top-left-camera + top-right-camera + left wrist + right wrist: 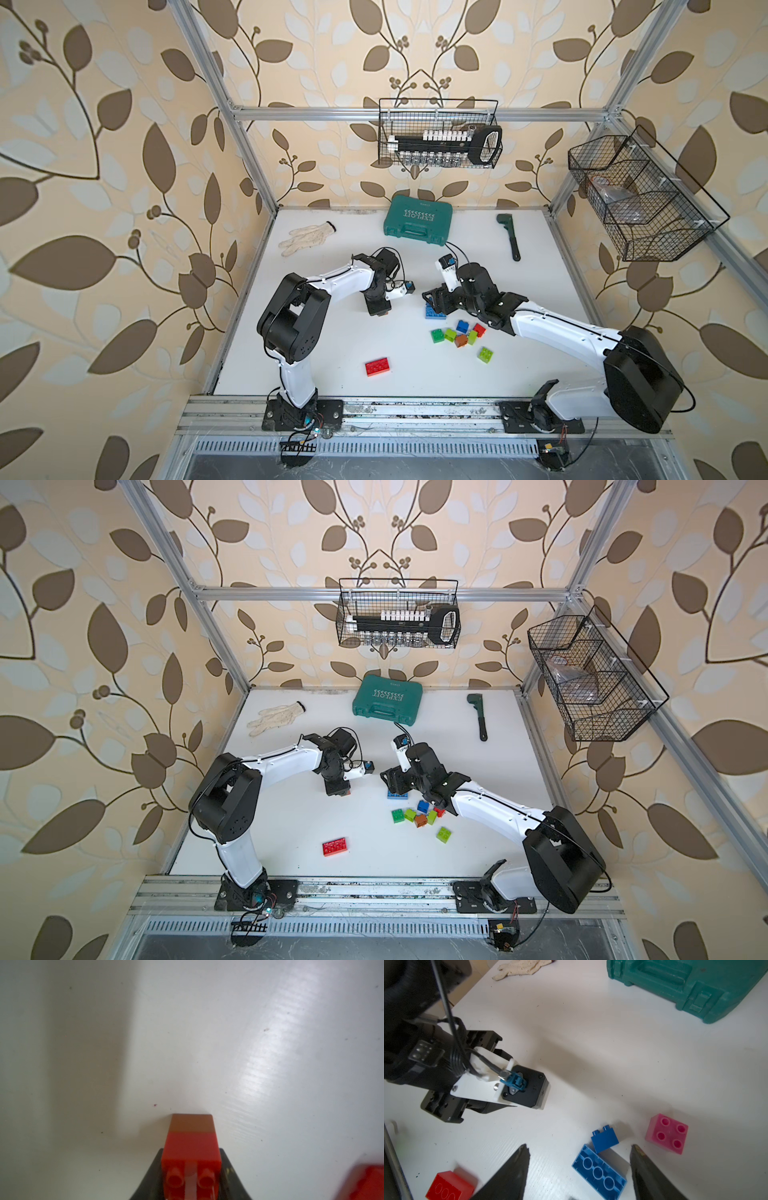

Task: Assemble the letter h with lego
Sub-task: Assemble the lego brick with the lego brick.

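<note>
White tabletop (436,382) takes up the floor of the cell, with leaf-patterned paper on the walls around it. Two black wire holders hang over it: the back basket (440,160), holding a black rack with a row of white pieces, and the side basket (681,171) on the right.

The teal plastic case (417,224) lies shut at the back of the table. Its lid reads "EXPLOIT" in pale capitals beside a row of chevrons, upside down in both top views. A smaller mark near its far edge is too small to read. A cream glove (305,240) lies to the left of the case and a dark green wrench (509,237) to its right.

The left gripper (379,311) points straight down mid-table, pinched narrow on a red brick (191,1147) stacked on an orange-brown brick (192,1123). I cannot tell whether that stack touches the table. The right gripper (579,1147) stands wide, its jaws either side of the long blue brick (600,1172) and clear of it. That brick lies underside up.

A small blue brick (605,1140) touches one end of it, and a pink brick (666,1133) sits studs up just beside. The long red brick (377,367) lies alone nearer the front. Under the right arm is a cluster of small bricks (461,340) in green, lime, blue, red and orange-brown, with one lime brick (485,354) a little apart
</note>
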Motion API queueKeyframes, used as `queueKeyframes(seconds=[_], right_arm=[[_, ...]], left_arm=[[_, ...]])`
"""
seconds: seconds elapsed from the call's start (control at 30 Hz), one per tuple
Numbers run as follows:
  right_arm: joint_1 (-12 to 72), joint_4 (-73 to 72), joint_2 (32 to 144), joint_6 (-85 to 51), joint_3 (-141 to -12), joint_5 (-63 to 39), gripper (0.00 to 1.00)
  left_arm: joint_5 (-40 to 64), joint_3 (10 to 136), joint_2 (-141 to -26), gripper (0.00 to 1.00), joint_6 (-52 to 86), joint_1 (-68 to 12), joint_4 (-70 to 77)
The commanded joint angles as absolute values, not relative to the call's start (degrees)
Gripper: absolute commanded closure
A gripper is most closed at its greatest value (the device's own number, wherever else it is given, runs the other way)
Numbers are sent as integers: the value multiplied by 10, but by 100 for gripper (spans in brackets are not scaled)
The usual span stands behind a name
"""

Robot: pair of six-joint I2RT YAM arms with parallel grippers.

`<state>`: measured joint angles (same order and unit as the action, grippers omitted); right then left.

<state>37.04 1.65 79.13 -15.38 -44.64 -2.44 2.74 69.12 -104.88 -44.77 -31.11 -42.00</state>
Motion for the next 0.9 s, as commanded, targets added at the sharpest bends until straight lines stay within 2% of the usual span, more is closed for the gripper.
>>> queueKeyframes(seconds=[0.0, 0.13, 0.33, 0.5, 0.6, 0.7, 0.8, 0.87], right_arm=[[366, 40, 789, -171, -458, -39, 28], [365, 48, 799, -171, -466, -44, 28], [364, 72, 800, -163, -486, -46, 28], [364, 86, 793, -163, -487, -34, 28], [364, 98, 789, -179, -484, -3, 27], [356, 129, 796, -188, -496, 11, 27], [337, 196, 829, -203, -536, 5, 27], [326, 224, 863, -210, -562, -24, 28]], left_arm=[[22, 655, -1108, 74, -456, -320, -423], [42, 662, -1110, 73, -455, -320, -433], [77, 682, -1105, 65, -449, -314, -447], [112, 702, -1099, 53, -438, -297, -463], [111, 707, -1092, 41, -425, -291, -460], [130, 708, -1074, 37, -409, -281, -453], [161, 714, -1054, 32, -389, -262, -454], [188, 720, -1036, 24, -376, -245, -462]])
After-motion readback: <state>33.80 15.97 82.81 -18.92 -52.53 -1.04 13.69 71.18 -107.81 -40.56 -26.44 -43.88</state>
